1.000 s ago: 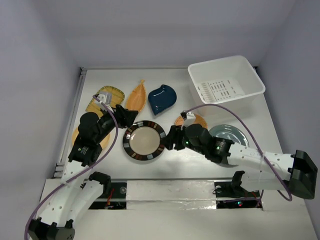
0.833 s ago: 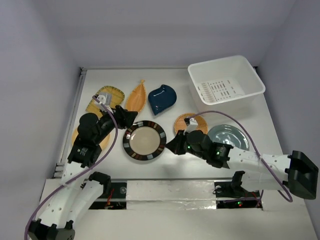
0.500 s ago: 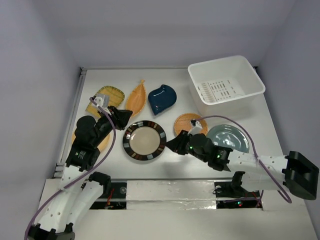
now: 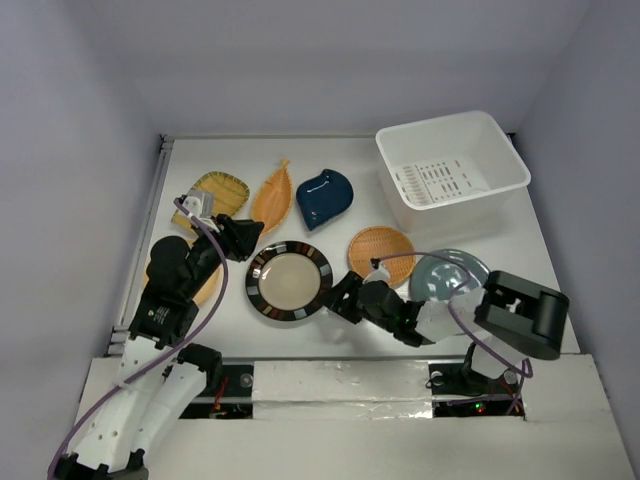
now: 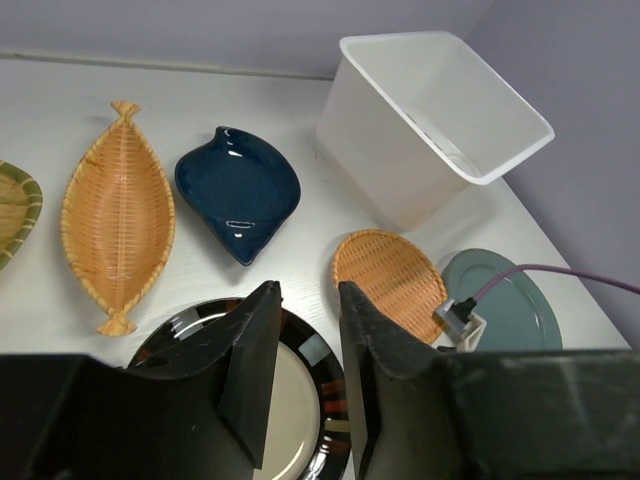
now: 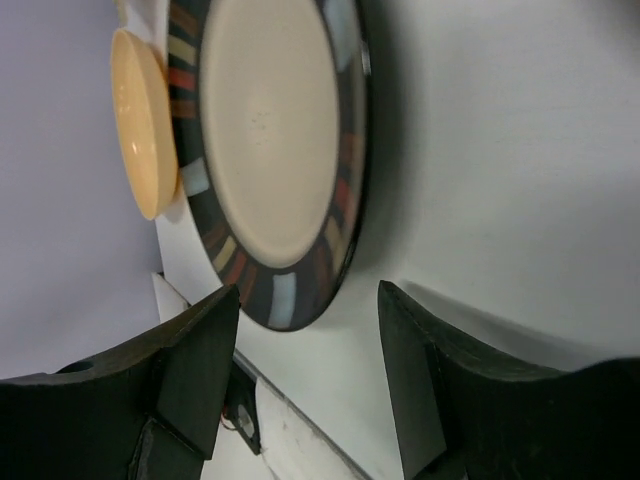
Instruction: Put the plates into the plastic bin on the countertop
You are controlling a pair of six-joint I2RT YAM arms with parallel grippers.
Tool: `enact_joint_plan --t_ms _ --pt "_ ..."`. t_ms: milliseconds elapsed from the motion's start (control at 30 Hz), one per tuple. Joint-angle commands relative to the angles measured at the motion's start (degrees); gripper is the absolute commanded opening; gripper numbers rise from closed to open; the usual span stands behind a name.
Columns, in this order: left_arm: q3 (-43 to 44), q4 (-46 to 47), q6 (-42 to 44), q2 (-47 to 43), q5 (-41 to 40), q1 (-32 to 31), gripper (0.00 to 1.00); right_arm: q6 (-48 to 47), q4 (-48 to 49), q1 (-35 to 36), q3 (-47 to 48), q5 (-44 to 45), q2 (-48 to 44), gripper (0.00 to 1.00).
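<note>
Just beyond the far left edge of the striped plate (image 4: pixel 289 283), the left hand (image 4: pixel 243 238) hovers over the counter (image 4: pixel 230 155). Its wrist view shows its two fingers (image 5: pixel 250 370) a little apart with nothing between them, and the striped plate below.

The right hand (image 4: pixel 340 297) sits low at the same plate's right edge. Its fingers (image 6: pixel 200 370) are spread wide and hold nothing. In its wrist view the plate's dark rim lies just ahead of the gap, not touching either finger.

Left of the striped plate, a plain yellow plate (image 4: pixel 207 287) lies partly under the left arm. To the right and a little farther back lies a round woven plate (image 4: pixel 380 246), with a grey-blue plate (image 4: pixel 450 275) just beside it on the right.

Across the far half of the counter, from left to right, lie a ribbed yellow dish (image 4: pixel 215 190), a woven boat dish (image 4: pixel 271 195) and a navy leaf dish (image 4: pixel 324 196).

The white bin (image 4: pixel 435 122) stands at the far right corner, well apart from both hands. Every plate lies on the counter, outside the bin. A metal rail (image 4: pixel 150 215) runs along the counter's left edge.
</note>
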Motion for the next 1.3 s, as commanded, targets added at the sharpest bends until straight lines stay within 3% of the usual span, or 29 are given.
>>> enact_joint_plan --t_ms 0,300,533,800,933,1000,1133,1200,1267 --pt "2.2 1.1 -0.1 -0.8 -0.2 -0.3 0.27 5.2 12.0 0.7 -0.9 1.3 6.1 0.63" --pt "2.4 1.0 0.0 -1.1 0.0 -0.3 0.29 9.3 17.4 0.7 0.9 4.8 14.9 0.53" --pt "2.7 0.5 0.2 -1.5 -0.8 -0.3 0.29 13.9 19.5 0.7 0.8 7.4 19.3 0.35" --pt "2.6 0.6 0.2 -1.8 -0.8 -0.3 0.28 12.4 19.6 -0.4 2.5 9.4 21.0 0.31" --pt "2.6 0.7 0.2 -2.3 -0.6 -0.8 0.25 12.1 23.7 -1.7 2.4 8.9 23.4 0.00" --pt "2.6 0.8 0.3 -2.3 -0.6 -0.8 0.23 12.5 25.9 -1.7 0.2 8.9 23.2 0.00" --pt "2.7 0.6 0.4 -2.5 -1.2 -0.8 0.23 9.8 27.0 -1.7 -4.8 7.9 15.5 0.00" --pt "2.8 0.4 0.3 -2.5 -1.4 -1.4 0.23 7.8 23.3 -1.7 -6.0 6.9 5.1 0.00" --pt "2.9 0.3 0.4 -2.6 -1.9 -1.4 0.23 3.2 12.3 -1.7 -4.7 6.6 -8.6 0.00"
